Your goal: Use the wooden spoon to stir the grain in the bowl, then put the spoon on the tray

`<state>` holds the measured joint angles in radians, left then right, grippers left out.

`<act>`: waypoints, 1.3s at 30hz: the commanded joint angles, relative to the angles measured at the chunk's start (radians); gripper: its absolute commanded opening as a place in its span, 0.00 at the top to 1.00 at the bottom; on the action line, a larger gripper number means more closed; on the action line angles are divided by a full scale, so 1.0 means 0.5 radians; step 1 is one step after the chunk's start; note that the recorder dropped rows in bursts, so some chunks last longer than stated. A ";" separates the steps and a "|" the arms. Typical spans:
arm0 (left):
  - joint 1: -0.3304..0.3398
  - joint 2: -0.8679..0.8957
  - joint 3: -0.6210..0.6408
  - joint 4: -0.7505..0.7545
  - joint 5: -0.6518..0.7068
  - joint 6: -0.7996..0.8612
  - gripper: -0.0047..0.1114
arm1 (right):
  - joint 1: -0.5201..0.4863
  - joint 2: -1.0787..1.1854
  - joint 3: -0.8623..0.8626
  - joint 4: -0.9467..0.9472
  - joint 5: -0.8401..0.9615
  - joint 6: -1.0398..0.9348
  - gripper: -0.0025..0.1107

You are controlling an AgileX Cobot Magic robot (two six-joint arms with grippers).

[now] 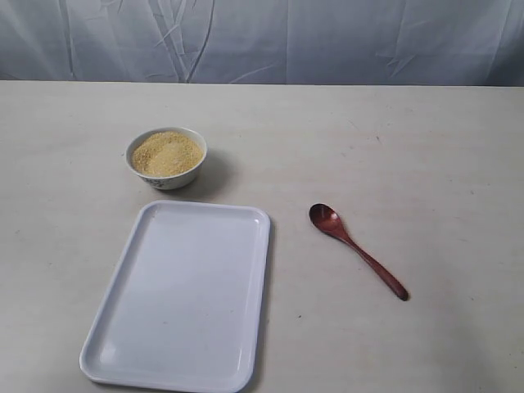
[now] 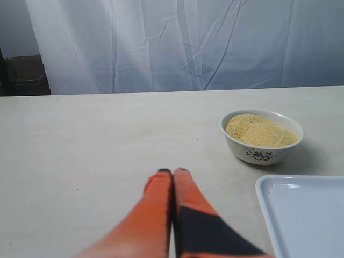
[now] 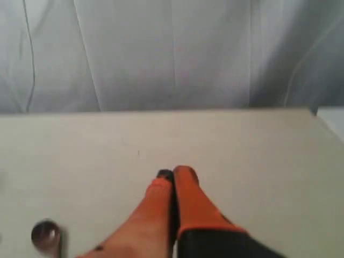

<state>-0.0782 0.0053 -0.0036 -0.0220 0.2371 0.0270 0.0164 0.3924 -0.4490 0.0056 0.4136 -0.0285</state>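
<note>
A small white bowl (image 1: 166,158) with a dark flower pattern stands on the table, filled with yellow-tan grain (image 1: 166,152). Just in front of it lies the large white tray (image 1: 182,291), bare. To the tray's right the dark reddish wooden spoon (image 1: 357,250) rests flat on the table, scoop toward the bowl's side. Neither arm shows in the exterior view. My left gripper (image 2: 172,172) is shut with nothing in it, hovering short of the bowl (image 2: 262,136) and the tray corner (image 2: 301,215). My right gripper (image 3: 173,173) is shut and empty; the spoon's scoop (image 3: 45,234) lies off to its side.
The beige table (image 1: 393,147) carries only these things. A white creased curtain (image 1: 270,41) hangs behind its far edge. In the right wrist view the table's far corner (image 3: 314,114) shows.
</note>
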 commanded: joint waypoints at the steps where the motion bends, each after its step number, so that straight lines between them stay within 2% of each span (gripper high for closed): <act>1: -0.006 -0.011 0.007 -0.001 -0.009 0.001 0.96 | -0.010 0.596 -0.278 0.145 0.469 -0.069 0.98; 5: -0.005 -0.011 0.007 -0.001 -0.012 0.001 0.96 | 0.018 1.064 -0.420 0.514 0.646 -0.416 0.98; 7: -0.005 -0.011 0.007 -0.001 -0.012 0.001 0.96 | 0.089 1.275 -0.484 0.556 0.734 -0.474 0.98; 14: -0.005 -0.011 0.007 -0.001 -0.012 0.001 0.96 | 0.475 1.781 -0.595 0.428 0.727 -0.474 0.98; 21: -0.005 -0.011 0.007 -0.001 -0.012 0.001 0.96 | 0.869 2.130 -0.611 0.133 0.376 -0.478 0.98; 25: -0.005 -0.011 0.007 -0.001 -0.012 0.001 0.96 | 0.934 2.272 -0.615 0.145 0.217 -0.478 0.96; 29: -0.005 -0.011 0.007 -0.001 -0.012 0.001 0.96 | 0.934 2.418 -0.683 0.125 0.210 -0.478 0.74; 31: -0.005 -0.011 0.007 -0.001 -0.012 0.001 0.96 | 0.934 2.487 -0.734 0.131 0.213 -0.478 0.68; 39: -0.005 -0.011 0.007 -0.001 -0.012 0.001 0.96 | 0.934 2.693 -0.788 0.104 0.209 -0.478 0.68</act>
<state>-0.0782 0.0053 -0.0036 -0.0220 0.2371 0.0270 0.4817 1.7170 -0.8370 0.0713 0.5296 -0.2612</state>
